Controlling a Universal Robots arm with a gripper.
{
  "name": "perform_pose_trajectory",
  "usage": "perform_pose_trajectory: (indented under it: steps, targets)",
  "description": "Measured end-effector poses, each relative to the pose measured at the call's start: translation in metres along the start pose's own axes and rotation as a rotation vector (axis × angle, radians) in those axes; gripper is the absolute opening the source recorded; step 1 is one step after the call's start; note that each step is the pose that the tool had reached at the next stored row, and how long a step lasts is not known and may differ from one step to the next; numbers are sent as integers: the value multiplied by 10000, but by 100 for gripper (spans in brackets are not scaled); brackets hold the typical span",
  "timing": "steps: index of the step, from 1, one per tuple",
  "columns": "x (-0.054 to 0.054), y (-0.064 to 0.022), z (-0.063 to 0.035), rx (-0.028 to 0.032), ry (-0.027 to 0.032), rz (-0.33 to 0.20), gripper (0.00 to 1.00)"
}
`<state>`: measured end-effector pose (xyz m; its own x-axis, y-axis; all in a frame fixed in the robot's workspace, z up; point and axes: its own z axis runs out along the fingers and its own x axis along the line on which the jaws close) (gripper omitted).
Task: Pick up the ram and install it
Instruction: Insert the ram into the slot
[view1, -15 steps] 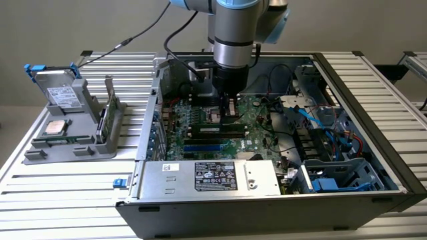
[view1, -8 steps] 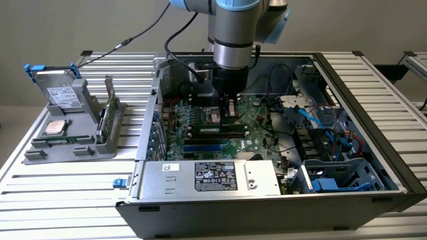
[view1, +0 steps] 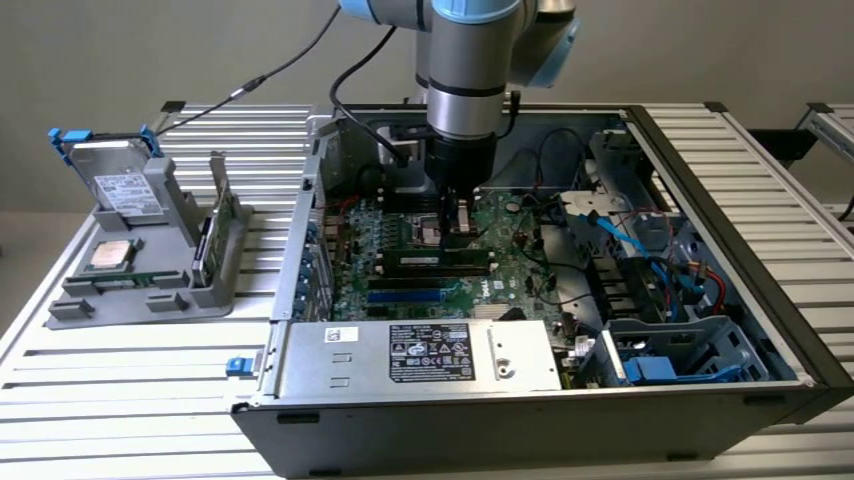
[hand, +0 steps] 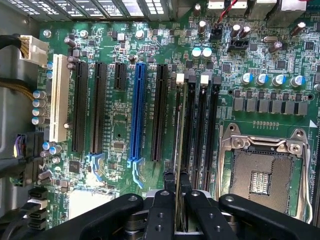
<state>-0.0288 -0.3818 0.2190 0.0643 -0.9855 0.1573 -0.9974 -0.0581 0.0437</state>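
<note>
The ram (hand: 179, 135) appears edge-on in the wrist view as a thin green stick, standing upright over the memory slot (hand: 189, 125) that has a white latch (hand: 180, 78) at its far end. My gripper (hand: 179, 196) is shut on the stick, with a black finger (hand: 163, 205) pressed to each side. From the exterior view, the gripper (view1: 458, 222) hangs straight down inside the open computer case, just above the motherboard (view1: 400, 235) and next to the black memory slots (view1: 434, 262). Whether the stick is fully seated in the slot cannot be told.
Beside the memory slots lies the open processor socket (hand: 260, 170). Long black, blue (hand: 139, 110) and white (hand: 59, 97) expansion slots lie on the other side. A power supply (view1: 427, 350) and the case walls close in the motherboard. A grey fixture (view1: 140, 260) with parts stands at the exterior view's left.
</note>
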Motion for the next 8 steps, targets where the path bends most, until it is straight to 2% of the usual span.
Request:
perform_pose_trajectory:
  steps: [8]
  targets:
    - [-1,-4,0,-18,0,-6,14]
